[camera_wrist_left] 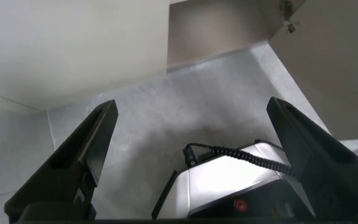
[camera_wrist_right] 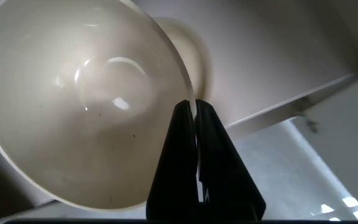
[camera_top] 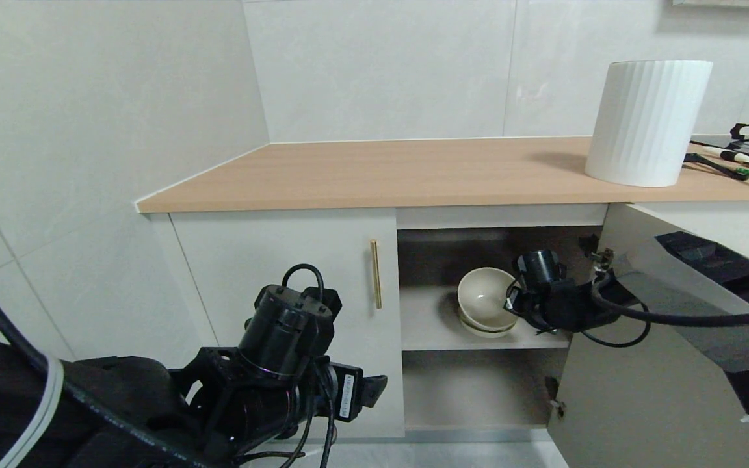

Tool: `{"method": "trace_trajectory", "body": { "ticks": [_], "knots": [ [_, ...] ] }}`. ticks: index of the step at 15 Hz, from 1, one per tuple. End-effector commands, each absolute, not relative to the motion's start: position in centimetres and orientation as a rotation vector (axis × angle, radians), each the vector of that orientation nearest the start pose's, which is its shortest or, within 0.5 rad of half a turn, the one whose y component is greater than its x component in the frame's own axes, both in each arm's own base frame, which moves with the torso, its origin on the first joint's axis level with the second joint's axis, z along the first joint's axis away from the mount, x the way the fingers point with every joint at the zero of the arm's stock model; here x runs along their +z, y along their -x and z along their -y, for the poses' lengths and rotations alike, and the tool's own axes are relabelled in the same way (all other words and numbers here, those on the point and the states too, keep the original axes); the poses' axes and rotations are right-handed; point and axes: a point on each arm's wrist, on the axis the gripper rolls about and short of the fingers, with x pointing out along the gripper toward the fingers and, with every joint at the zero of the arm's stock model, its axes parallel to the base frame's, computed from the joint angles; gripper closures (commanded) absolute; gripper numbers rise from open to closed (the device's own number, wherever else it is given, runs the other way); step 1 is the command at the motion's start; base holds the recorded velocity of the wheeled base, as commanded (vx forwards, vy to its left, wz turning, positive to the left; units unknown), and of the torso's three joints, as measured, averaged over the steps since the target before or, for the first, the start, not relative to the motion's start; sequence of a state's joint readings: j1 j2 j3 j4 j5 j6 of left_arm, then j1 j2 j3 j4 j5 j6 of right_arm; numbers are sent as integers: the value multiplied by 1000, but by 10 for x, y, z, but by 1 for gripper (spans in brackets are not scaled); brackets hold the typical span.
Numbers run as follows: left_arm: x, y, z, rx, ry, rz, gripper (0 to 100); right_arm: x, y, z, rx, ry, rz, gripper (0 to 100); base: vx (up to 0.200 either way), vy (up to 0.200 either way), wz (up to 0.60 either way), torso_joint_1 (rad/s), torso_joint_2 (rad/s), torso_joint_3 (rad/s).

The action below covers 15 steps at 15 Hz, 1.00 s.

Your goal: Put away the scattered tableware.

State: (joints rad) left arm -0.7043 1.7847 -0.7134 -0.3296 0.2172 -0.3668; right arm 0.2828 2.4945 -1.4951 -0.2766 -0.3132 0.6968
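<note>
right gripper (camera_top: 512, 305) fingers pinch the tilted cream bowl (camera_top: 482, 298) by its rim, I'd level it onto the bowl below (camera_top: 486, 330) before releasing, left gripper (camera_wrist_left: 191, 118) fingers just spread wide

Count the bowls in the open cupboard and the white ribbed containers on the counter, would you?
Bowls: 2, the tilted bowl in the right gripper and the lower bowl beneath it.
White ribbed containers: 1
Total: 3
</note>
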Motion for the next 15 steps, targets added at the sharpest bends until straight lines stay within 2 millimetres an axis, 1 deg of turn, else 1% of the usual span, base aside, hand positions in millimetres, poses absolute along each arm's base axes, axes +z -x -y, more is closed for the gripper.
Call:
{"method": "trace_trajectory", "body": {
  "ticks": [1, 8, 10, 15],
  "knots": [
    [107, -223, 183, -332, 13, -741, 0, 1, -459, -126, -267, -454, -649, 100, 0, 0, 0, 0, 0, 0],
    [106, -223, 183, -331, 12, -742, 0, -1, -463, -124, -278, -450, -663, 100, 0, 0, 0, 0, 0, 0],
    [106, -223, 183, -331, 12, -742, 0, -4, -465, -119, -291, -451, -668, 100, 0, 0, 0, 0, 0, 0],
    [106, -223, 183, -330, 12, -742, 0, -3, -466, -119, -293, -451, -669, 100, 0, 0, 0, 0, 0, 0]
  ]
}}
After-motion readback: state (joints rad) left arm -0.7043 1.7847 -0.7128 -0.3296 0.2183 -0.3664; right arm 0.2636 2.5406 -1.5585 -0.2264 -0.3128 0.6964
